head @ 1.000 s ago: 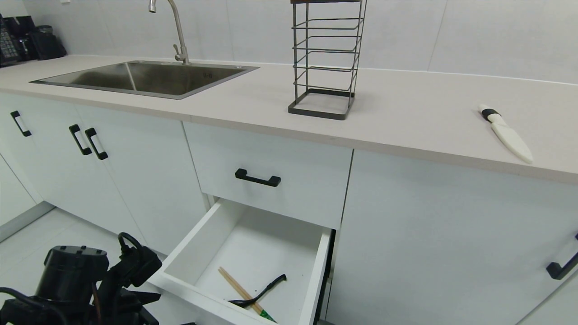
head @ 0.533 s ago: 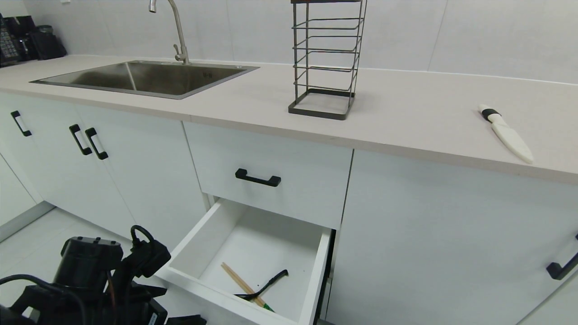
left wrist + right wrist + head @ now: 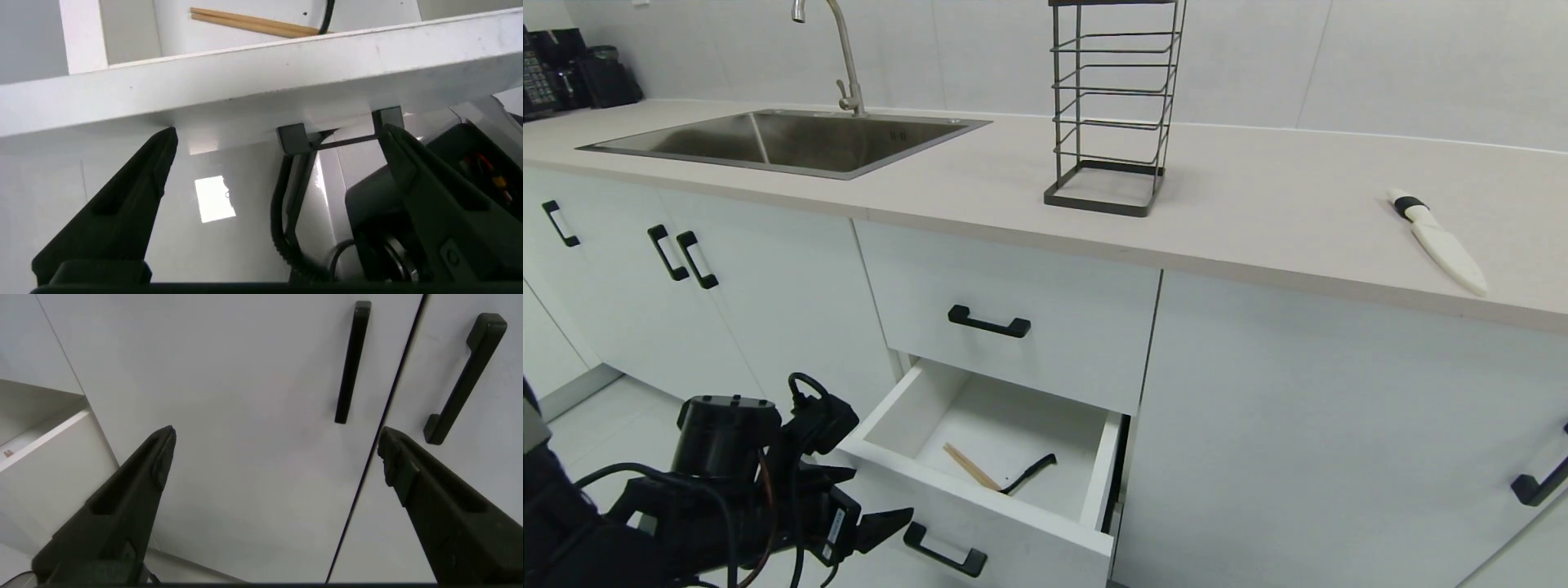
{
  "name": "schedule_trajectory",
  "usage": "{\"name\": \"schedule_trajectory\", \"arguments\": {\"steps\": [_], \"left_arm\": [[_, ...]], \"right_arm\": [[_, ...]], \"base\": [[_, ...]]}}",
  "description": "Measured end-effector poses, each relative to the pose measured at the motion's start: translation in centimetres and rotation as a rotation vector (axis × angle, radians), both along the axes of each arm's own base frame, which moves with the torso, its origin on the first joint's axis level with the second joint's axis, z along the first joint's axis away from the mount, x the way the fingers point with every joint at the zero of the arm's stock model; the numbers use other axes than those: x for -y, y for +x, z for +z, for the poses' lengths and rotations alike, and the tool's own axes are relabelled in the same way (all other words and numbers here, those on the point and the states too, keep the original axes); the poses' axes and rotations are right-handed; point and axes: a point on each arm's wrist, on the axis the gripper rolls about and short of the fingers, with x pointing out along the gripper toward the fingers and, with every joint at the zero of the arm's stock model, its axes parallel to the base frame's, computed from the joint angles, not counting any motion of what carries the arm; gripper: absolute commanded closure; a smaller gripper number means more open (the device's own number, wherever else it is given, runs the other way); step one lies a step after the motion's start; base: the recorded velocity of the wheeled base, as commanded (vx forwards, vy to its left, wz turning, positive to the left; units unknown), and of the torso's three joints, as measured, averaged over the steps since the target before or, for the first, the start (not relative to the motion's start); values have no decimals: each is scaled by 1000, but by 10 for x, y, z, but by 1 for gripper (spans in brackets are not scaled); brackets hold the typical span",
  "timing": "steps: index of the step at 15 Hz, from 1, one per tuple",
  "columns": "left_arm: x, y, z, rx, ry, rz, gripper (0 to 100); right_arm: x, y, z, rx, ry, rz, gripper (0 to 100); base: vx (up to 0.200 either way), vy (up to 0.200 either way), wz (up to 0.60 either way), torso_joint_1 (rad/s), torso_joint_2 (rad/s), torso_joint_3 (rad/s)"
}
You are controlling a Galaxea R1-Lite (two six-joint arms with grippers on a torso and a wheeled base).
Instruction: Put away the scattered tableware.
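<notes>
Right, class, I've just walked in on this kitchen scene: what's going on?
The left end effector, open, sits at the front of the white lower drawer, by its black handle. The drawer is partly open and has slid further in over the last second. Inside lie wooden chopsticks and a black utensil. A white knife with a black band still lies on the beige countertop.

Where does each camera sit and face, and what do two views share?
Head view: on the head, looking down at the counter and open drawer; left arm lower left.
Left wrist view: on the left wrist, facing the drawer front; open left fingers at its handle.
Right wrist view: on the right wrist, facing cabinet doors; open right fingers.
Shared: head and left wrist views both show the chopsticks.
</notes>
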Motion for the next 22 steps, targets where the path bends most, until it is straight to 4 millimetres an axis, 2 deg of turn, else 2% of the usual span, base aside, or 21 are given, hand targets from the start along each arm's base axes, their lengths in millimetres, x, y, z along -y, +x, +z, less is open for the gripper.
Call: {"name": "schedule_trajectory", "arguments": {"steps": [9,15,18,22], "left_arm": [[14,60,-4,120,-30,-3,0],[31,101,-17,176,-51,-19,0],[41,113,-21,199,-68,-32,0],[44,119,-23,208,-71,-36,0]], "right_arm": [[0,0,0,0,0,0,0],[0,0,0,0,0,0,0],[0,0,0,0,0,0,0],[0,0,0,0,0,0,0]], "base": [[0,0,0,0,0,0],[0,0,0,0,0,0],[0,0,0,0,0,0],[0,0,0,0,0,0]]}}
